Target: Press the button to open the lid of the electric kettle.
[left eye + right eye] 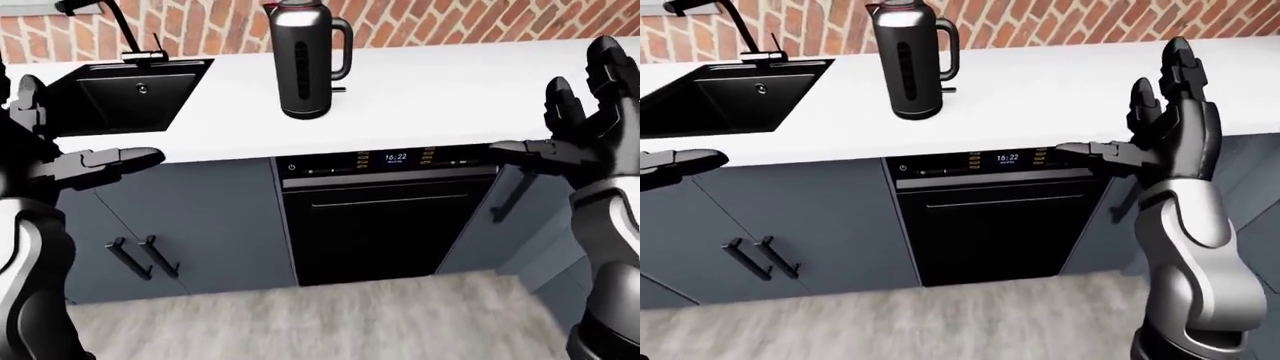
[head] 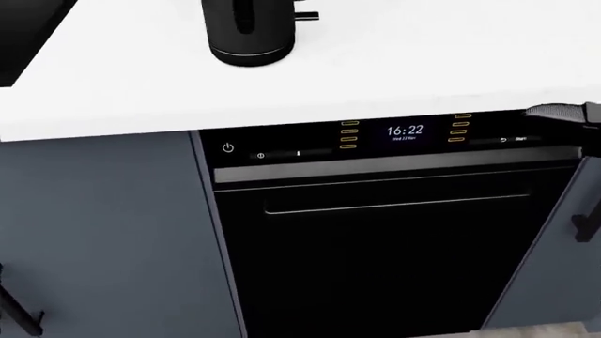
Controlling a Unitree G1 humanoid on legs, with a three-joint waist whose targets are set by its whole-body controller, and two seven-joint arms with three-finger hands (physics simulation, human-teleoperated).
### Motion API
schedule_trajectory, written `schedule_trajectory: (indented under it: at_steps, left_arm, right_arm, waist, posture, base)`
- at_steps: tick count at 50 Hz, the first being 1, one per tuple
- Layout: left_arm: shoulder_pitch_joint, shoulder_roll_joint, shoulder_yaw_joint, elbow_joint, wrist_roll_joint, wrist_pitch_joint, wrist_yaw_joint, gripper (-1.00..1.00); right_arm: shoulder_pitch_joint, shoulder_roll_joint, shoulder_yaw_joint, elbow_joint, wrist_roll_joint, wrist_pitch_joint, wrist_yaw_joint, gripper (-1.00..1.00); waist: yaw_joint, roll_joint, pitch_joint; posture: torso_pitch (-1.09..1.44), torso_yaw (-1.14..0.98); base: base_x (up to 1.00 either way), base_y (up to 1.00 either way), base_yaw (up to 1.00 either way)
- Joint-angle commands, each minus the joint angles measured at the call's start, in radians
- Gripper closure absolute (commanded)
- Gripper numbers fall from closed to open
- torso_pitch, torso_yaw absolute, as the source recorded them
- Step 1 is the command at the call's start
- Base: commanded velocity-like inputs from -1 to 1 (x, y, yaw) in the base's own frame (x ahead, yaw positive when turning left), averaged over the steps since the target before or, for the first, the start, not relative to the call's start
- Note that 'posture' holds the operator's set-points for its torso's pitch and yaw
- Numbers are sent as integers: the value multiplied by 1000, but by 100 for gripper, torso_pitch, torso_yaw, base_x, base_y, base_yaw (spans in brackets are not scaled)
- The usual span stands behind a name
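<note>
A dark metal electric kettle with a side handle stands upright on the white counter, near the brick wall; its lid looks closed and its base shows in the head view. My left hand is open, low at the left, in front of the counter edge and left of the kettle. My right hand is open with fingers spread upward, at the right of the kettle and level with the counter edge. Both hands are well apart from the kettle.
A black sink with a faucet is set in the counter left of the kettle. A black built-in oven with a lit clock sits below the counter. Grey cabinets with bar handles flank it.
</note>
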Motion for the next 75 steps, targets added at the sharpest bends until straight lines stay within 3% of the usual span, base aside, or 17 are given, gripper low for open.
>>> schedule_trajectory:
  at_steps: [1,7,8,15,20,22,30,33,42,46,47,58,62,63,65,72,75]
  left_arm:
    - [-25,15,4,-32,-2,-33,-4,-100]
    - [-25,15,5,-34,-2,-33,-4,-100]
    - [-26,16,5,-34,-3,-32,-4,-100]
    - [-31,20,8,-39,-9,-23,-1,-100]
    - [-26,18,7,-39,-9,-27,0,-100]
    - [-27,19,8,-40,-10,-26,0,-100]
    - [-29,21,8,-46,-13,-21,2,-100]
    - [-30,23,10,-49,-15,-18,2,-100]
    - [-32,26,12,-52,-19,-13,4,-100]
    - [-31,26,12,-55,-21,-11,5,-100]
    - [-31,26,13,-56,-21,-10,5,-100]
    - [-38,33,15,-60,-30,-1,10,-100]
    - [-35,34,17,-61,-31,-3,9,-100]
    - [-35,35,18,-61,-32,-3,10,-100]
    - [-35,35,17,-59,-32,-4,10,-100]
    - [-32,34,16,-59,-30,-8,10,-100]
    - [-33,34,16,-61,-30,-6,10,-100]
  right_arm:
    - [-27,-19,-21,-31,-4,-37,-4,-100]
    - [-26,-20,-21,-32,-2,-38,-5,-100]
    - [-26,-20,-20,-32,-2,-37,-5,-100]
    - [-29,-22,-22,-37,4,-29,-10,-100]
    - [-30,-22,-21,-41,7,-26,-13,-100]
    - [-30,-22,-23,-42,9,-25,-14,-100]
    - [-29,-22,-20,-41,7,-29,-12,-100]
    - [-29,-21,-21,-39,7,-30,-12,-100]
    - [-28,-24,-22,-33,6,-36,-10,-100]
    - [-27,-25,-25,-32,8,-34,-10,-100]
    - [-28,-26,-26,-29,7,-36,-9,-100]
    - [-32,-35,-31,-9,12,-43,-17,-100]
    - [-29,-34,-29,-6,12,-46,-19,-100]
    - [-29,-33,-28,-7,12,-47,-18,-100]
    - [-28,-33,-28,-6,10,-49,-17,-100]
    - [-26,-32,-30,-6,10,-50,-18,-100]
    - [-26,-33,-31,-3,9,-52,-18,-100]
  waist:
    - [-2,-2,-15]
    - [8,-109,-29]
    - [-4,-65,-19]
    - [-14,-49,-11]
    - [-27,75,-57]
    - [-13,49,-10]
    - [5,-33,-9]
    - [10,-100,-24]
    - [-17,-37,-8]
    - [-23,73,-34]
    - [-14,30,-25]
    - [7,-26,-16]
    - [14,-113,-37]
    - [2,-64,-19]
    - [0,-87,-16]
    - [-17,-15,-5]
    - [-26,65,-48]
  posture:
    - [0,0]
    - [0,0]
    - [0,0]
    - [0,0]
    - [0,0]
    - [0,0]
    - [0,0]
    - [0,0]
    - [0,0]
    - [0,0]
    - [0,0]
    - [0,0]
    - [0,0]
    - [0,0]
    - [0,0]
    - [0,0]
    - [0,0]
  base:
    - [23,16,0]
    - [23,16,0]
    - [23,16,0]
    - [23,16,0]
    - [23,16,0]
    - [23,16,0]
    - [23,16,0]
    - [23,17,0]
    - [23,16,0]
    - [22,16,0]
    - [23,15,0]
    - [23,3,0]
    - [22,0,0]
    - [22,0,0]
    - [23,0,0]
    - [23,0,0]
    - [22,0,0]
